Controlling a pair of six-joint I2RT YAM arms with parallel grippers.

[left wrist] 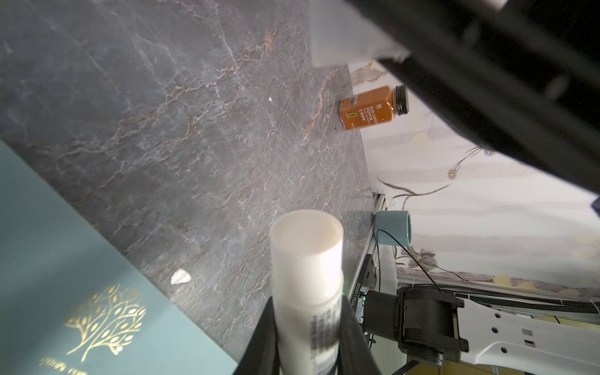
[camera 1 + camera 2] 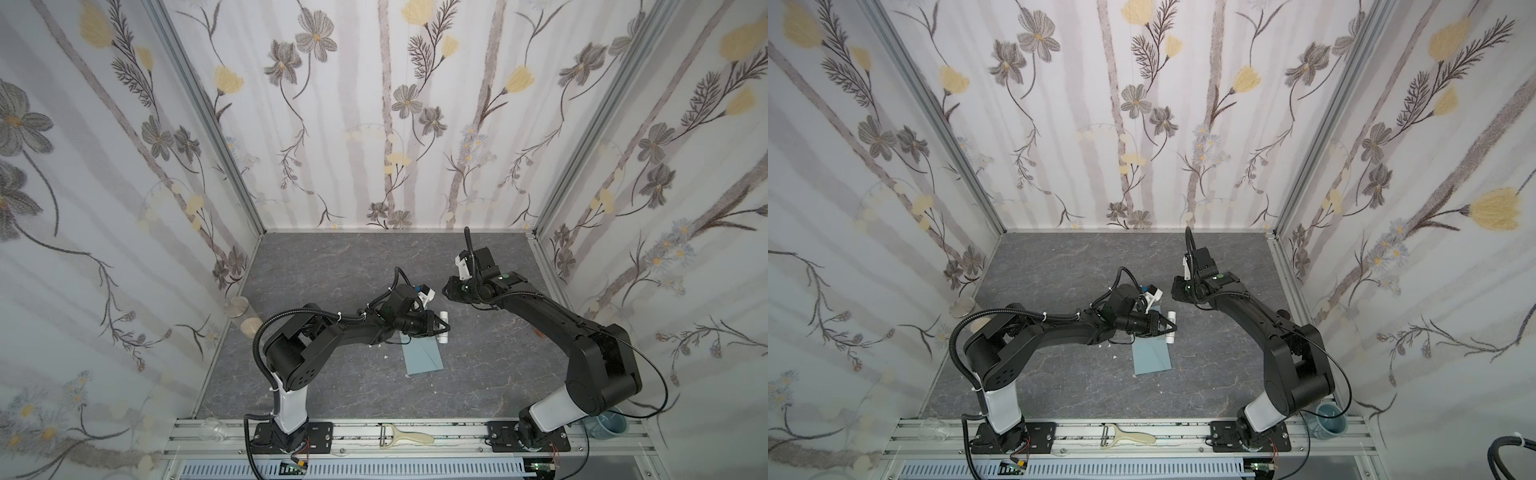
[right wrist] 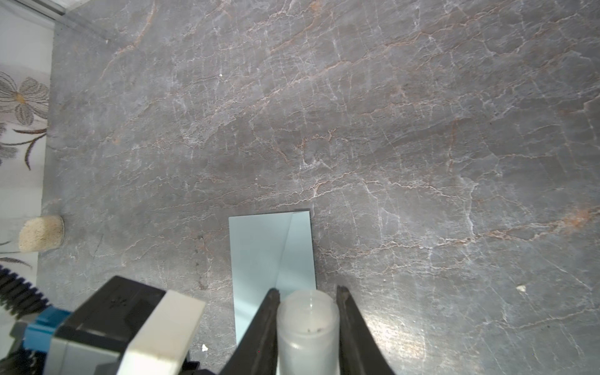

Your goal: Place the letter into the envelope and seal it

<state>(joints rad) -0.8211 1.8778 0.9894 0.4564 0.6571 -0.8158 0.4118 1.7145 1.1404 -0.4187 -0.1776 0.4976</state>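
The blue-grey envelope (image 2: 422,357) (image 2: 1152,357) lies flat on the dark marbled table, with a diagonal fold line across it. My left gripper (image 2: 446,328) (image 1: 308,305) hovers over its far end, shut on a white glue stick (image 1: 306,259) (image 2: 444,338). In the left wrist view a gold tree print shows on the envelope (image 1: 65,276). My right gripper (image 2: 445,289) (image 3: 307,292) hangs further back, shut on a translucent cap (image 3: 306,328), with the envelope (image 3: 269,250) below it. The letter shows in no view.
An orange spice bottle (image 1: 373,107) stands at the table's right edge. A cork (image 2: 251,326) and a metal-lidded jar (image 2: 237,307) sit by the left wall. On the front rail lie a peeler (image 2: 405,438), a blue cup (image 2: 606,428) and a clear glass (image 2: 214,428).
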